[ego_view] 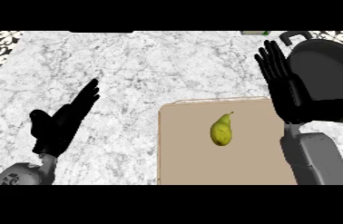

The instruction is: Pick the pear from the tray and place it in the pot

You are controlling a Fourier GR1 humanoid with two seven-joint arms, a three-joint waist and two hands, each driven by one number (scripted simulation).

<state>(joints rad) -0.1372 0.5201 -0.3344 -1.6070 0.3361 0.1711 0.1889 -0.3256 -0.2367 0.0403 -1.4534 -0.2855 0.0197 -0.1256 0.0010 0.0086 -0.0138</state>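
**Right hand raised beside the pot, pear untouched on the tray**

The right hand (281,85) is seen with fingers straight and together, nothing held, raised between the tray (194,168) and the dark pot (321,78) at the table's right edge. The pear (222,130) is found lying alone near the middle of the tray, stem pointed toward the table's far edge, apart from both hands. The left hand (64,119) is held flat and empty over the marble table (147,64), toward its left edge, well clear of the tray.

The pick is judged not yet begun. Several risks can be foreseen. The pear is rounded and tapered, so it could be rolled or nudged across the smooth tray if it is met by straight fingers before they are curled round it. The pot's near rim is partly hidden by the right hand and forearm, so it could be knocked as the arm is swung. A release made short of the rim would leave the pear on the table.
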